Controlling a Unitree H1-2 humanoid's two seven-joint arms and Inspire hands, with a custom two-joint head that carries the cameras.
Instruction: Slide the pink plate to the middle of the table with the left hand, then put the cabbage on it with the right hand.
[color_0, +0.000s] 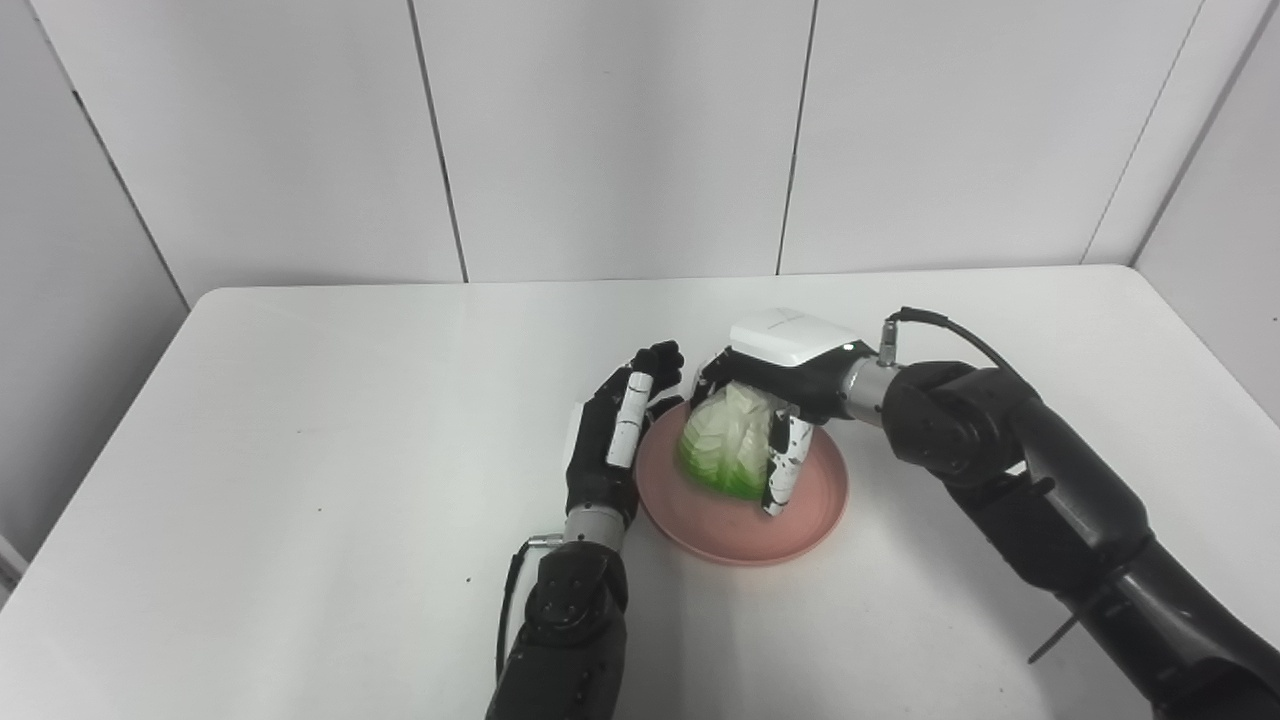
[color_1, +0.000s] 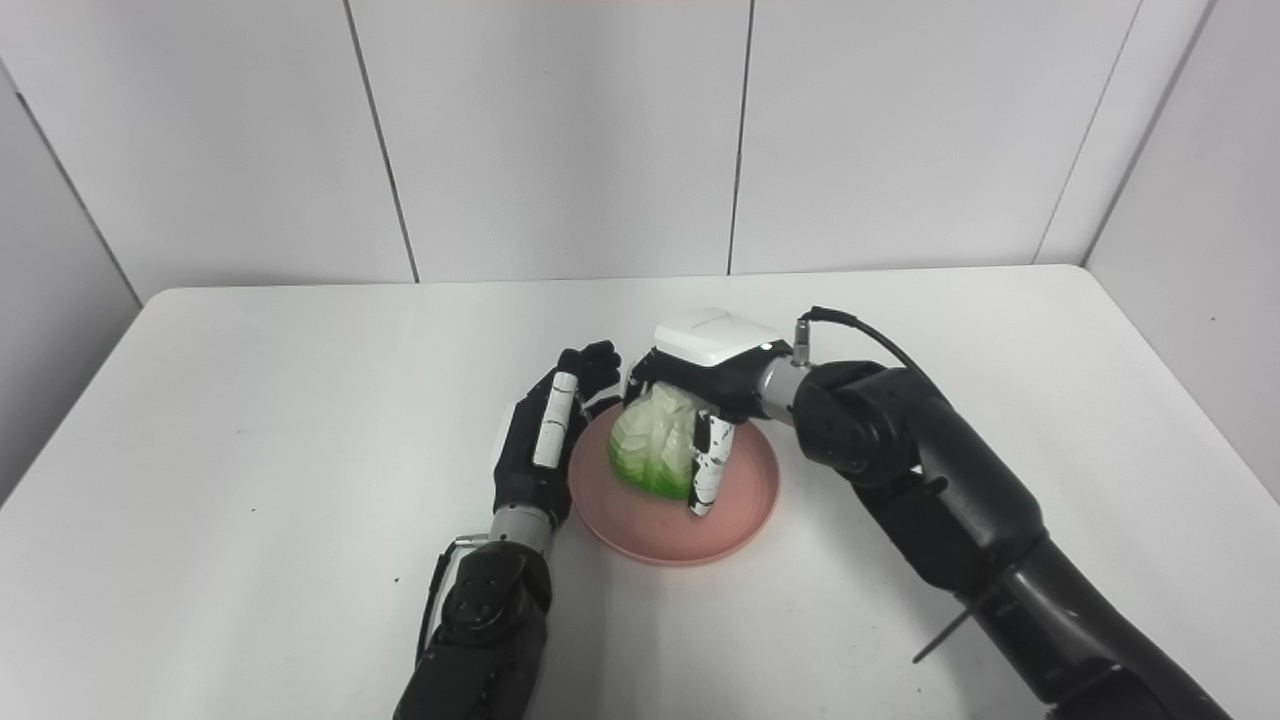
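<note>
The pink plate (color_0: 800, 520) lies near the middle of the white table (color_0: 300, 420). The green and white cabbage (color_0: 725, 445) is held just above the plate's left half. My right hand (color_0: 785, 375) reaches over the plate from the right and is closed around the cabbage, with one finger (color_0: 783, 470) down its front. My left hand (color_0: 615, 430) stands upright against the plate's left rim, fingers apart and slightly curled, holding nothing. The same scene shows in the right eye view, with the cabbage (color_1: 652, 445) held over the plate (color_1: 735, 515).
The white table is bounded by grey wall panels (color_0: 620, 140) at the back and sides. My right forearm (color_0: 1010, 470) and its cable (color_0: 950, 330) cross the right side of the table.
</note>
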